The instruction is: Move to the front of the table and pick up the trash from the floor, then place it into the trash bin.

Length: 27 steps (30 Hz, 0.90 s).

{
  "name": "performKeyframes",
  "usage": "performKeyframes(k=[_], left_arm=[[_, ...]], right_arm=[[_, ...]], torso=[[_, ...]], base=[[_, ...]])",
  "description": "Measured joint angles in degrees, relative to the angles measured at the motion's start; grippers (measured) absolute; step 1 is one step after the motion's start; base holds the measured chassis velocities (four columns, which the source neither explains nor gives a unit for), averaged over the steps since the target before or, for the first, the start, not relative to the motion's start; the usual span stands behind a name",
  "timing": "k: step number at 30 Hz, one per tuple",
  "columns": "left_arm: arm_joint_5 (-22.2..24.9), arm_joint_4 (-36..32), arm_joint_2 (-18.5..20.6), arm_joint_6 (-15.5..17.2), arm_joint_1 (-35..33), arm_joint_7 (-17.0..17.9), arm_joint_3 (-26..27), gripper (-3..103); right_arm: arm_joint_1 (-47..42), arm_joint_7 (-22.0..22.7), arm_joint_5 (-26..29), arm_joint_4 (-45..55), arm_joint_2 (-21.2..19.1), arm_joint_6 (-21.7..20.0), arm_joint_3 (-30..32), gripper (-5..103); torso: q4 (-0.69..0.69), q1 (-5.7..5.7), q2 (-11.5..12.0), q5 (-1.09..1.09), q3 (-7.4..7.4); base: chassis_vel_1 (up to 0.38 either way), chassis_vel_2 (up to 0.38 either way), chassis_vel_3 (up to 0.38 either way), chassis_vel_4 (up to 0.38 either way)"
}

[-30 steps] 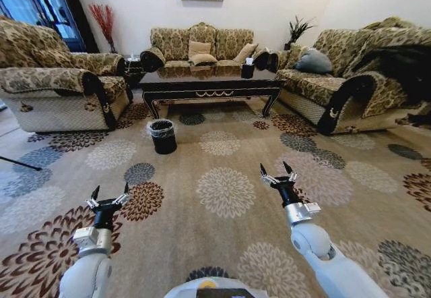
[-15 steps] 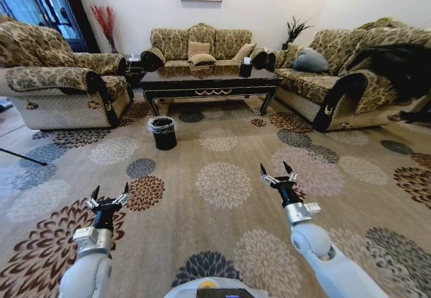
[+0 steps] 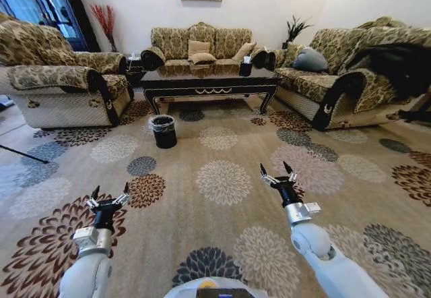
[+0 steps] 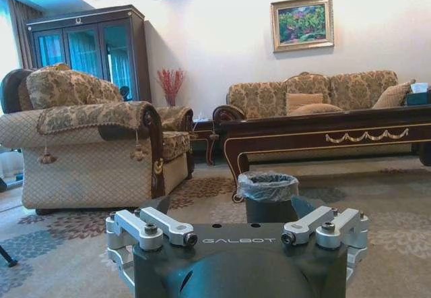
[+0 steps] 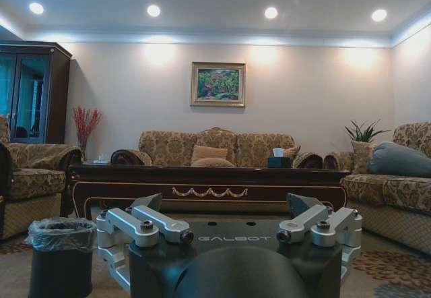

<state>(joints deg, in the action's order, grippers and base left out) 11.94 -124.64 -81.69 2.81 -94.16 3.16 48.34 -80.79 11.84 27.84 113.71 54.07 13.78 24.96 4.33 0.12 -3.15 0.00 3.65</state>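
Two grippers, left gripper [image 3: 108, 197] and right gripper [image 3: 277, 174], hang spread and empty above the carpet [image 3: 222, 183]. The trash bin [image 3: 163, 131] sits before the table [image 3: 209, 82], well apart. Trash not discernible; risk: driving over unseen litter.

A flower-patterned carpet [image 3: 222, 176] covers the floor. On it stand the dark table [image 3: 209, 82], the black trash bin [image 3: 163, 131] just before the table's left end, and sofas around.
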Motion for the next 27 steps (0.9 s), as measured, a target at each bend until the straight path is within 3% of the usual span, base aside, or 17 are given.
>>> performKeyframes(k=[27], left_arm=[[0.0, 0.0, 0.0, 0.0, 0.0, 0.0, 0.0, 100]], right_arm=[[0.0, 0.0, 0.0, 0.0, 0.0, 0.0, 0.0, 100]], torso=[[-0.01, 0.0, 0.0, -0.01, 0.01]], base=[[0.006, -0.003, -0.006, 0.004]])
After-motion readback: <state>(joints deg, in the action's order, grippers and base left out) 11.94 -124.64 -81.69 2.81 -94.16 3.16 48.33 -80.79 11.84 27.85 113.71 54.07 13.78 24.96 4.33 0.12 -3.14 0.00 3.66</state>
